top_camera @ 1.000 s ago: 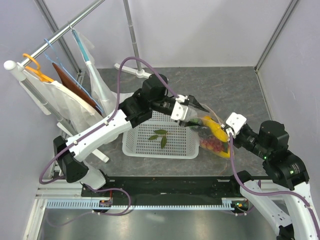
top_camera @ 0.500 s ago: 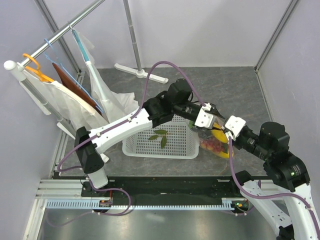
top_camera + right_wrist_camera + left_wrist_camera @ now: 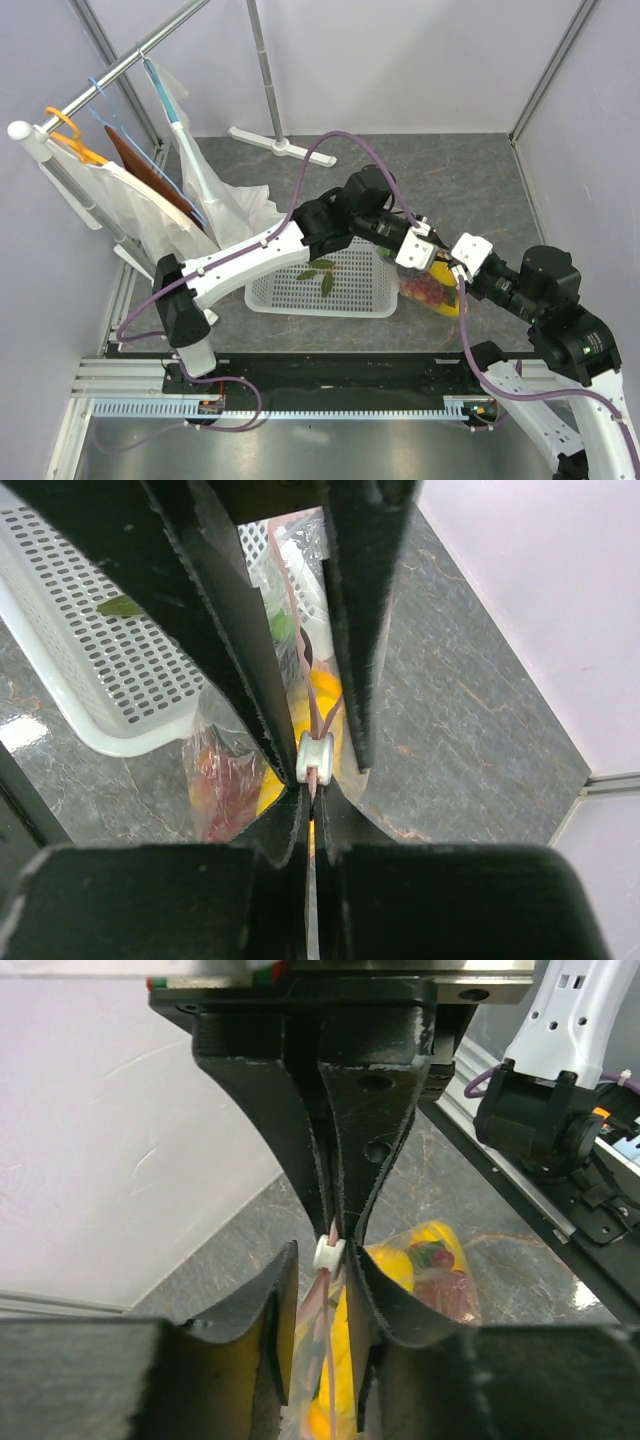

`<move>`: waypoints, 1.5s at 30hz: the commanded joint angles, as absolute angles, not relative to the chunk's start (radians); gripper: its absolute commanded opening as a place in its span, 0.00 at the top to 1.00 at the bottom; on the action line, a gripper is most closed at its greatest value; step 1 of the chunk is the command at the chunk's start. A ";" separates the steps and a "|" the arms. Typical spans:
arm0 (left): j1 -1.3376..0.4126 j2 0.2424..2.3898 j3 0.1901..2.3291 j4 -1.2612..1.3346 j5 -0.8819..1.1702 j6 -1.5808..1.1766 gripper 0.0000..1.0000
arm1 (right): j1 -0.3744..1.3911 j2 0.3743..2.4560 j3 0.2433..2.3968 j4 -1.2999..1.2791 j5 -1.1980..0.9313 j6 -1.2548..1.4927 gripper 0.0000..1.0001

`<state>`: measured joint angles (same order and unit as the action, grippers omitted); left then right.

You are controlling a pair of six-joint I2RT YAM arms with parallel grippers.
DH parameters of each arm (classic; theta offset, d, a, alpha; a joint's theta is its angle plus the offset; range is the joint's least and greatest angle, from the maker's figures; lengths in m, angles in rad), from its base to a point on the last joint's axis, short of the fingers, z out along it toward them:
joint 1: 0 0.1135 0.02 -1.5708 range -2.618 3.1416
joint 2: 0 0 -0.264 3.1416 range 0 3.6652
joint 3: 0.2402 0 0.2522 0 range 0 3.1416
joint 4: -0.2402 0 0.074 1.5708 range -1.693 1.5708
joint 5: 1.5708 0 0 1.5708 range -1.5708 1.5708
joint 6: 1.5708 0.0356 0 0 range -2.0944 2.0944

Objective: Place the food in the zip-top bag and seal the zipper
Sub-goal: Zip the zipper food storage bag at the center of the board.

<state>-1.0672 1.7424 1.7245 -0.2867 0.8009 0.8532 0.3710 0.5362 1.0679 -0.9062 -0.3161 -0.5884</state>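
The clear zip-top bag (image 3: 428,292) lies right of the basket with the food inside: a yellow mango (image 3: 428,1242) and red fruits (image 3: 445,1292) show through the plastic. The pink zipper (image 3: 300,650) is held up taut. My right gripper (image 3: 312,792) is shut on the zipper's end, just behind the white slider (image 3: 316,757). My left gripper (image 3: 322,1265) straddles the zipper with its jaws slightly apart, its tips at the slider (image 3: 330,1253). In the top view the left gripper (image 3: 432,255) and the right gripper (image 3: 452,266) almost touch.
A white mesh basket (image 3: 320,308) holding loose green leaves (image 3: 320,270) sits left of the bag, under my left arm. A clothes rack (image 3: 130,62) with hanging bags stands at the far left, and a stand base (image 3: 270,140) at the back.
My left gripper has moved right along the bag's top edge to meet the right gripper, which has barely moved.
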 commanded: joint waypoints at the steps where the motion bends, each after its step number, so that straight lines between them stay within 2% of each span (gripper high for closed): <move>1: -1.077 1.749 1.769 -0.298 0.782 0.899 0.77 | 0.376 0.517 1.091 -0.876 -0.336 -0.594 1.00; 5: -1.074 1.744 1.752 -0.321 0.756 0.925 0.97 | 0.376 0.511 1.095 -0.874 -0.330 -0.595 1.00; 27: -0.922 1.750 1.698 -0.370 0.726 0.959 0.98 | 0.374 0.491 1.101 -0.907 -0.307 -0.606 1.00; 28: -0.922 1.746 1.700 -0.371 0.736 0.957 0.98 | 0.376 0.498 1.118 -0.914 -0.307 -0.603 0.91; 29: -0.923 1.743 1.701 -0.374 0.742 0.953 0.98 | 0.374 0.524 1.133 -0.948 -0.308 -0.600 0.75; 30: -0.925 1.741 1.709 -0.376 0.745 0.947 0.98 | 0.376 0.543 1.150 -0.963 -0.316 -0.595 0.43; 31: -0.928 1.743 1.713 -0.379 0.747 0.937 0.98 | 0.374 0.560 1.185 -0.977 -0.331 -0.575 0.29; 33: -0.939 1.744 1.726 -0.388 0.747 0.934 0.98 | 0.376 0.604 1.228 -0.985 -0.336 -0.549 0.13; 36: -0.950 1.750 1.733 -0.390 0.742 0.920 0.98 | 0.376 0.646 1.268 -0.989 -0.356 -0.515 0.13; 41: -0.957 1.752 1.733 -0.390 0.755 0.911 0.98 | 0.376 0.689 1.279 -0.988 -0.370 -0.502 0.20; 45: -0.960 1.738 1.733 -0.388 0.768 0.907 0.98 | 0.376 0.695 1.244 -0.957 -0.325 -0.509 0.31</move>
<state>-0.9558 1.7424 1.7008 -0.3817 0.7601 0.9081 0.3714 0.6884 1.2549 -0.9844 -0.3428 -0.5198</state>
